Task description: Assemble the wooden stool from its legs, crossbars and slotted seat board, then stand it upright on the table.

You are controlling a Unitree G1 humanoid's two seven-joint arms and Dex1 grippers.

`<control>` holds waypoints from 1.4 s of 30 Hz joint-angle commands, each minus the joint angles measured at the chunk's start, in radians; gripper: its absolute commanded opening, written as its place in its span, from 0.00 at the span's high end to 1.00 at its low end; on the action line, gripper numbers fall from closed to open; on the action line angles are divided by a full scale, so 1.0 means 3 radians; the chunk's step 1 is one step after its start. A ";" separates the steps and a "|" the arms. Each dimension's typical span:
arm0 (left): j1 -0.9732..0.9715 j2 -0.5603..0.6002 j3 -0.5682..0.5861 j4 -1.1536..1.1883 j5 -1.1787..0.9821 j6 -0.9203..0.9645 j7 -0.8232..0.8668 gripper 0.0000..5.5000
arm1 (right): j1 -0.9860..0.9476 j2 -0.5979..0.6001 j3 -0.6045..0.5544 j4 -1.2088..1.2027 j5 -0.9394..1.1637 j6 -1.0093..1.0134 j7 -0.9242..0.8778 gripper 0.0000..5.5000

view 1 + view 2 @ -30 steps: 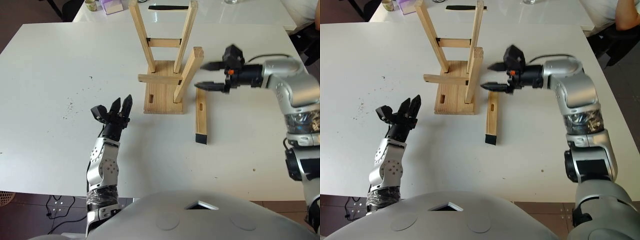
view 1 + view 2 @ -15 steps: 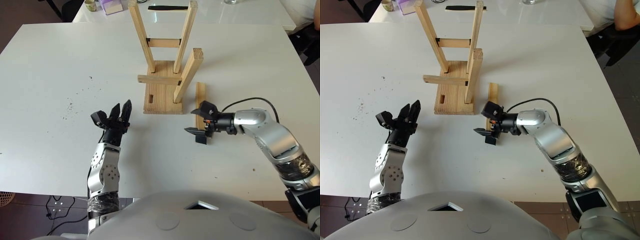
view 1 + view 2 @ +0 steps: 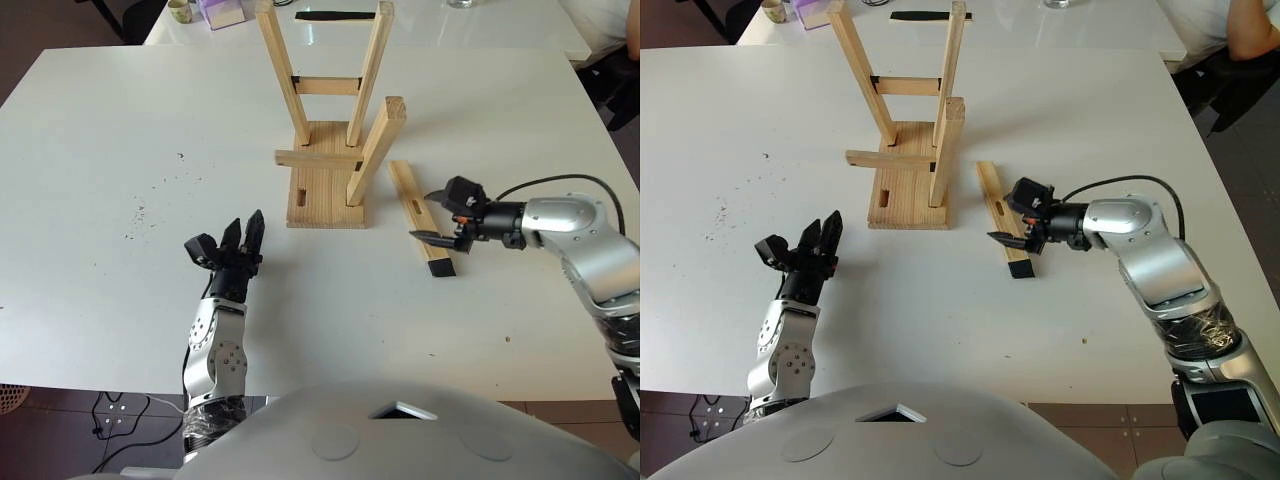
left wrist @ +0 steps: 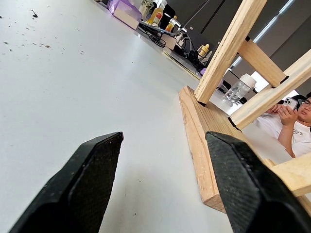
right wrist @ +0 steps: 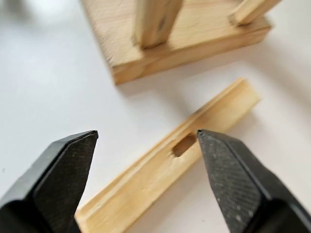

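The stool was not finished yet. The flat, pale wooden seat board [image 3: 322,203] lay on the white surface [image 3: 120,120]. Three wooden legs [image 3: 283,72] stood up from it, joined by thin wooden crossbars [image 3: 328,85]. The near right leg leaned over a bit. One slot [image 3: 303,193] at the near left of the board had no leg in it.

The loose wooden leg with a black tip [image 3: 416,208] lay flat on the surface, just to the right of the board. A second ago it lay straight, with the black tip pointing near. Now it lay slanted, and its black tip had swung out to the right.

The right gripper [image 3: 424,216] had moved a lot. It started up high beside the leaning leg. Then it dropped low to the black tip. Now it sat at the right side of the loose leg, near that tip. Its jaws were apart and held nothing. The leg's small slot [image 5: 183,144] showed between them, a little way in front.

The left gripper [image 3: 226,238] rested at the near left, well apart from the wood, with its jaws apart too. It had only slid a bit nearer.

It looked like the gripper had pushed the leg round but had not got hold of it. The leg likely had to be picked up next and put in the free slot.
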 commanded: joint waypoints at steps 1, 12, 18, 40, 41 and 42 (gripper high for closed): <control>0.0038 -0.0041 -0.0016 -0.0049 0.0028 -0.0022 0.0060 0.43 | 0.0312 0.0293 -0.0286 -0.0075 0.0108 0.0639 -0.0462 0.32; 0.0183 0.0043 0.0002 -0.0239 -0.0020 0.0087 0.0107 0.43 | 0.0618 0.0861 -0.0383 -0.0657 0.0254 0.1405 -0.1196 0.32; 0.0223 0.0059 0.0013 -0.0292 -0.0031 0.0128 0.0122 0.43 | 0.0908 0.0753 -0.0258 -0.0641 0.0169 0.1375 -0.1359 0.32; 0.0009 0.0185 0.0184 -0.0728 -0.0211 0.0298 0.0358 0.43 | 0.0439 0.1300 -0.0859 -0.0167 0.0196 0.0669 -0.1779 0.63; -0.0041 0.0207 0.0230 -0.0778 -0.0244 0.0310 0.0395 0.43 | 0.0195 0.1351 -0.0972 0.0041 0.0196 0.0550 -0.1848 0.63; -0.0112 0.0228 0.0283 -0.0825 -0.0297 0.0322 0.0435 0.43 | -0.0075 0.1397 -0.1104 0.0290 0.0207 0.0414 -0.1918 0.63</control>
